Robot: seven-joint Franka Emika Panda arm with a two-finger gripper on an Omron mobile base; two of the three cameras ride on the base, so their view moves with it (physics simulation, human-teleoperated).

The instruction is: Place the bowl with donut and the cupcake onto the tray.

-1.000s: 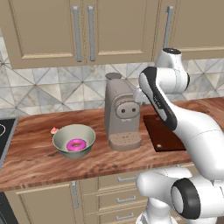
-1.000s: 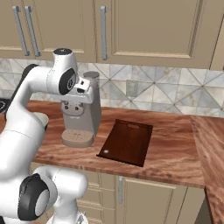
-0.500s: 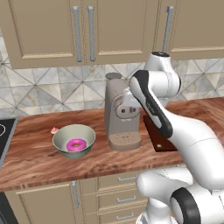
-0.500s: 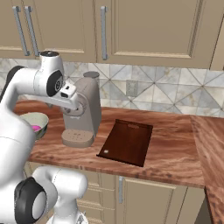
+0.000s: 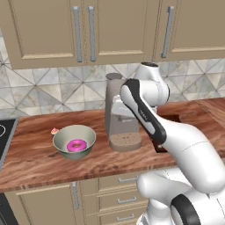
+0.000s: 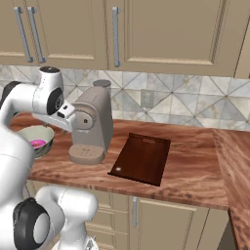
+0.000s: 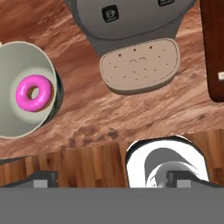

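Dark reddish-brown, the tray (image 6: 143, 158) lies bare on the wooden counter (image 6: 190, 176), just right of the coffee machine (image 6: 92, 126); nothing of the task has reached it. The bowl (image 5: 74, 141), pale grey-green, stands on the counter well left of the machine, with the pink donut (image 5: 76, 145) lying inside it. The cupcake (image 5: 54, 131) sits on the counter touching or just beside the bowl's far left rim; which cannot be told. The gripper (image 7: 112, 180) hangs above the counter's front edge, before the machine, its two dark tips set wide apart with nothing between them. Both transfers appear to remain: bowl with donut, then cupcake, each to be carried past the machine to the tray.
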